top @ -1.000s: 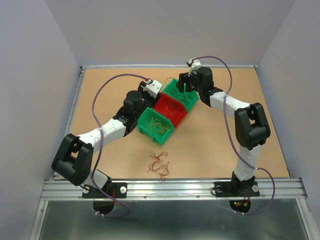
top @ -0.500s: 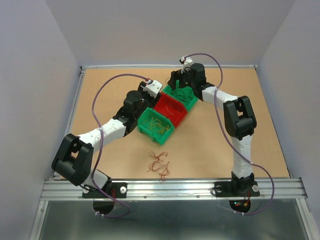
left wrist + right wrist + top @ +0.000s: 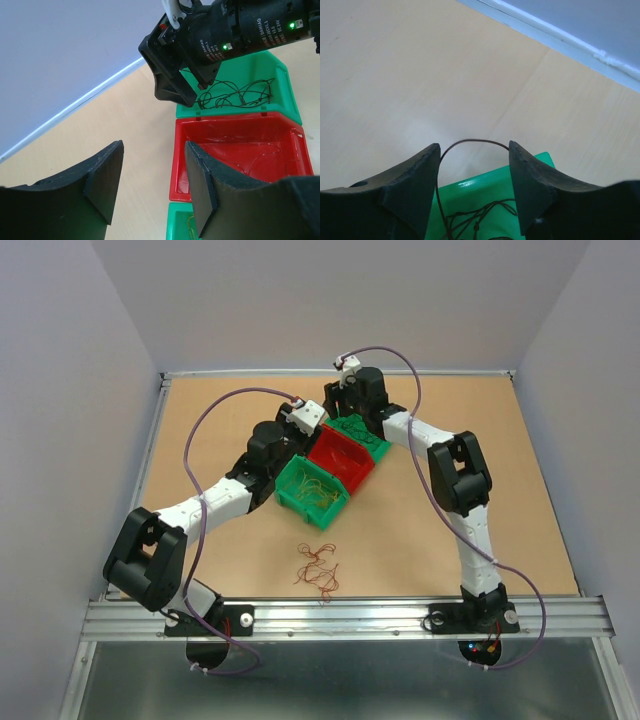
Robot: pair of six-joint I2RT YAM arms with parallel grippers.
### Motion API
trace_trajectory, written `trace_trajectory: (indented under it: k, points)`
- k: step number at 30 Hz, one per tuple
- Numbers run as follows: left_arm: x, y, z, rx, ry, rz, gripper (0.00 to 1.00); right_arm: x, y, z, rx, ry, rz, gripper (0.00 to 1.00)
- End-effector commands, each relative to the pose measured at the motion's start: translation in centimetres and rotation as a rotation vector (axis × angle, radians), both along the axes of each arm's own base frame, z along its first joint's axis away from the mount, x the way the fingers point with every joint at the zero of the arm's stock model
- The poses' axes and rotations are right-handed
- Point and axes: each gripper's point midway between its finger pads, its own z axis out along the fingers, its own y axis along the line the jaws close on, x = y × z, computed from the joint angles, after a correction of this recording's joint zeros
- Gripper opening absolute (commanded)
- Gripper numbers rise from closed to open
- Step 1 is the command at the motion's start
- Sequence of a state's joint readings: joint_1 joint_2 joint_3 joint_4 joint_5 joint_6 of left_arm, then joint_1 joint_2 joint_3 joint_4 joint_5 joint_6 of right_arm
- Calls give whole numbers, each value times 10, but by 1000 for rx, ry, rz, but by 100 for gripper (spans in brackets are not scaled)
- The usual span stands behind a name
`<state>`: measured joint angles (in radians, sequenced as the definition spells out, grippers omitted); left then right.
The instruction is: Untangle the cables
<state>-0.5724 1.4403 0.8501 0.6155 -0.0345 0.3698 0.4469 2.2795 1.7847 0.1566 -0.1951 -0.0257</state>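
The left gripper (image 3: pixel 154 150) hangs released and empty just left of the red bin (image 3: pixel 240 121). The right gripper (image 3: pixel 475 150) is spread too, at the far-left corner of the far green bin (image 3: pixel 287 85), where the dark cables (image 3: pixel 235 95) lie. One dark strand (image 3: pixel 472 141) arches up between its fingers; whether it is snagged I cannot tell. Yellow cables (image 3: pixel 316 486) sit in the near green bin (image 3: pixel 300 508). A red-brown clump (image 3: pixel 320 568) lies on the table (image 3: pixel 530 520) on the near side.

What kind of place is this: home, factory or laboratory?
Probably a laboratory robot cell: arms bolted to a metal rail, a wooden table enclosed by plain walls, small plastic bins.
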Motion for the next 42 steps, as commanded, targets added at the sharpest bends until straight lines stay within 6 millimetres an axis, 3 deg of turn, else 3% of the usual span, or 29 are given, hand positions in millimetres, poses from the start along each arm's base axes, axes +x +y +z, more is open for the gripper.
trace_trajectory:
  k: [1,5,9,16,21,23,24,26,30,34,42]
  points:
    - [-1,0,28,-31,-71,0,63,18,-6,16,-37,-69,-64,59]
    - [-1,0,27,-28,-71,-2,63,17,-8,13,-47,-67,-69,35]
    - [-1,0,27,-28,-71,-2,63,14,-9,14,-57,-70,-64,34]
    - [0,0,25,-23,-67,-2,63,14,-11,12,-61,-66,-73,7]
    - [-1,0,26,-23,-67,-5,63,6,-8,16,-35,-70,-45,1]
    - [-1,0,27,-27,-70,-5,63,4,-9,27,-21,-91,-47,1]
    - [-2,0,27,-27,-70,-8,63,1,-12,22,-26,-83,-56,12]
    - [-2,0,28,-28,-71,-8,63,-1,-15,34,-14,-110,-68,30]
    - [-2,0,28,-29,-69,-8,63,-12,-21,39,0,-127,-75,53]
    - [-3,0,30,-30,-73,-11,63,-19,-21,55,33,-162,-62,58]
    - [-3,0,29,-30,-70,-12,62,-26,-9,57,69,-152,0,64]
